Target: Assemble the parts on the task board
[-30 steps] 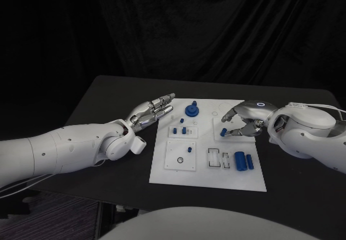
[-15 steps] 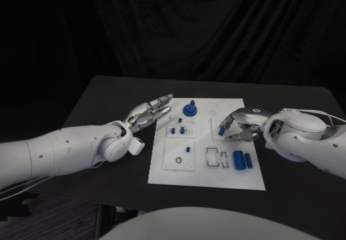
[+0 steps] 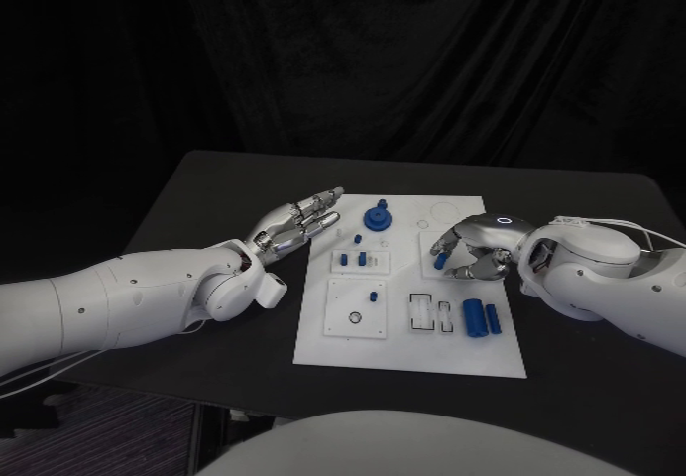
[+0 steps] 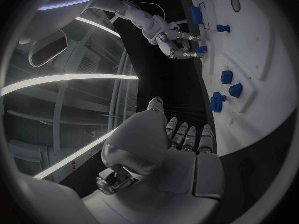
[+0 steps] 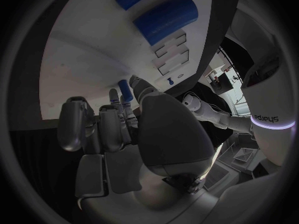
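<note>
A grasp looks under way: right hand (image 3: 473, 248), at three o'clock on the task board (image 3: 414, 349), closes its fingers around a small blue peg (image 3: 442, 260), seemingly needing a socket, while left hand (image 3: 297, 223) hovers open, empty, at nine.

The right arm (image 5: 269, 118) reads "sharpa".

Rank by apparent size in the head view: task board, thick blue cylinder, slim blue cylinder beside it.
1. task board
2. thick blue cylinder
3. slim blue cylinder, similar length but clearly thinner
</note>
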